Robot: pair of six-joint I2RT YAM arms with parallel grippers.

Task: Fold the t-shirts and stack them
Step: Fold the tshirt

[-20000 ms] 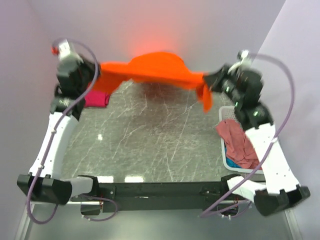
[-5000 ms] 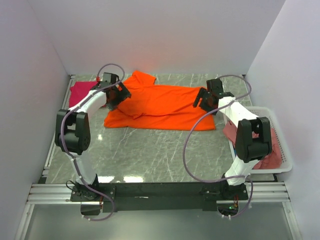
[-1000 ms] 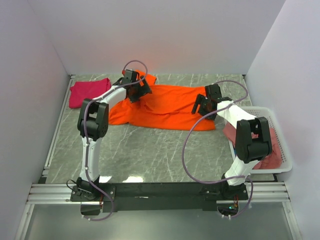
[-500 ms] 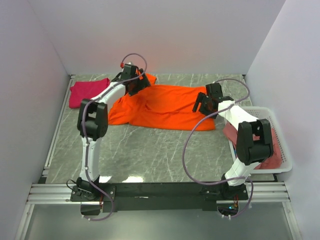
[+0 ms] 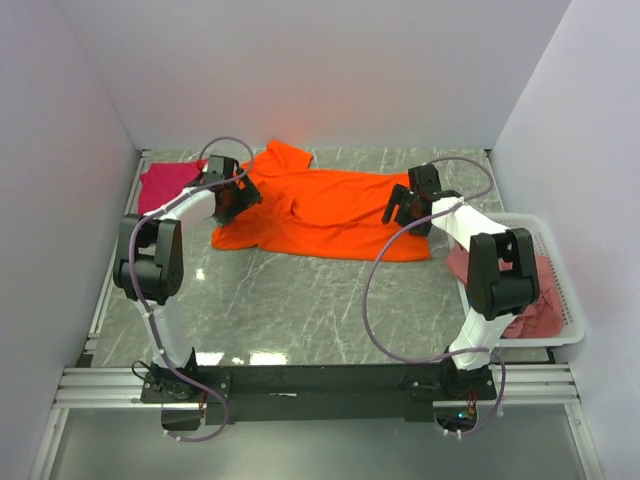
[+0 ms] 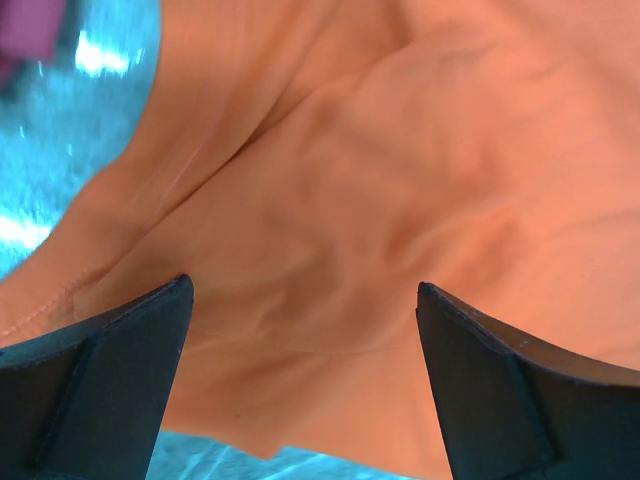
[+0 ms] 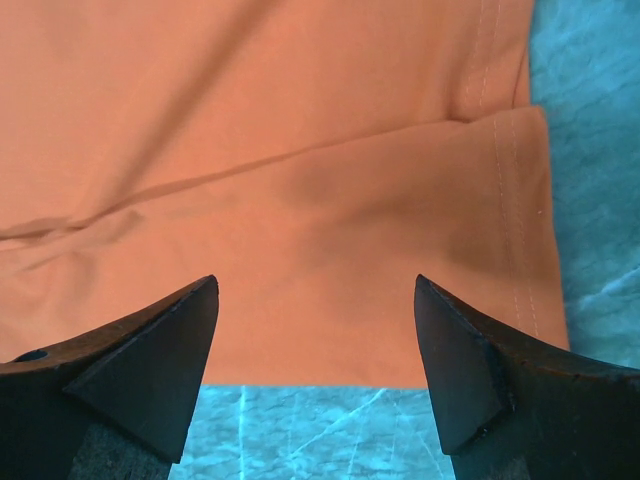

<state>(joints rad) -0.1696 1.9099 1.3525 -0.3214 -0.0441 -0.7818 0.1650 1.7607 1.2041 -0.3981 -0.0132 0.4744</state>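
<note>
The bright orange t-shirt (image 5: 325,212) lies spread and creased across the far half of the table. A folded magenta-pink t-shirt (image 5: 162,183) rests at the far left. My left gripper (image 5: 228,196) hovers over the orange shirt's left end, open, with orange cloth (image 6: 320,200) and a strip of bare table between its fingers. My right gripper (image 5: 408,207) hangs over the shirt's right hem, open too; the hem (image 7: 330,300) and bare table show between its fingers. A dusty rose-pink t-shirt (image 5: 528,290) lies in the basket.
The white lattice basket (image 5: 570,310) stands at the right edge of the table, beside the right arm. Walls close in the table on the left, far and right sides. Grey marble table surface (image 5: 300,300) lies in front of the orange shirt.
My left gripper has swung from the orange shirt's far collar area leftward and nearer, to its left end. The right gripper has come down and let go of the shirt. The shirt, held up in the air before, now lies spread on the table.
</note>
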